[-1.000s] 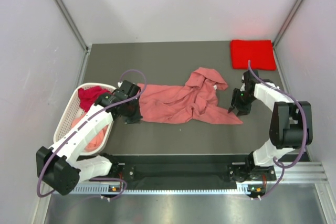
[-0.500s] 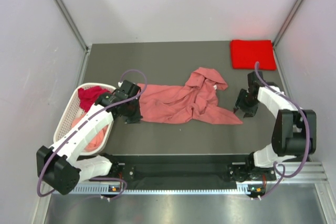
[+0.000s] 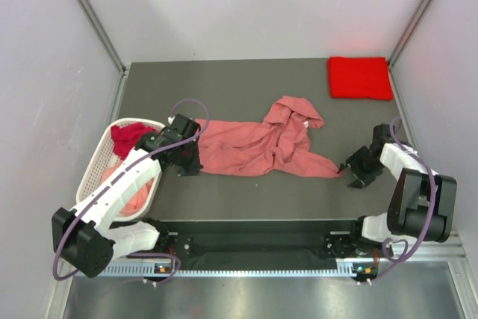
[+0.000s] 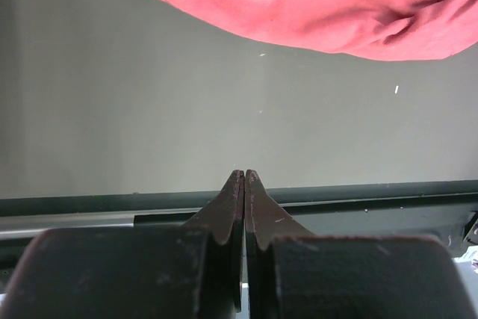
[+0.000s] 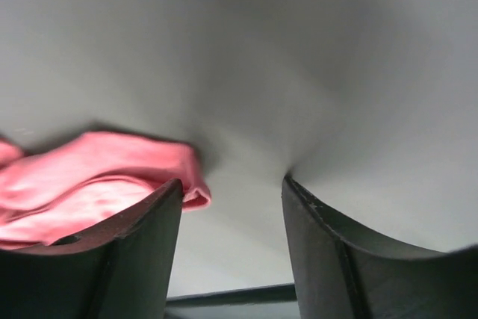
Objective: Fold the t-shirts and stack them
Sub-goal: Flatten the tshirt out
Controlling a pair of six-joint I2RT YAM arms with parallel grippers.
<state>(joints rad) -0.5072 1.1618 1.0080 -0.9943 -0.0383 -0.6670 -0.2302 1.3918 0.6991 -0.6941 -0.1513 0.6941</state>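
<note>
A salmon pink t-shirt [image 3: 258, 147] lies crumpled and spread across the middle of the table. A bright red t-shirt [image 3: 360, 78] lies folded at the back right corner. My left gripper [image 3: 188, 169] sits at the pink shirt's left edge, shut and holding nothing. In the left wrist view that gripper [image 4: 244, 175] points at bare table, with the shirt's hem [image 4: 314, 5] beyond it. My right gripper [image 3: 351, 170] stands open at the shirt's right tip. In the right wrist view the cloth corner [image 5: 97, 177] pokes past the left finger [image 5: 142, 244], in between the jaws of the gripper [image 5: 233, 184].
A white slotted basket [image 3: 97, 156] stands at the left edge, holding a dark crimson shirt [image 3: 127, 138] and a pinkish one [image 3: 136, 193]. Grey walls close in the table on three sides. A black rail [image 3: 254, 233] runs along the near edge.
My right gripper has swung right and toward the near edge, to the shirt's tip, with its jaws spreading wider. The left arm and the shirts have stayed put.
</note>
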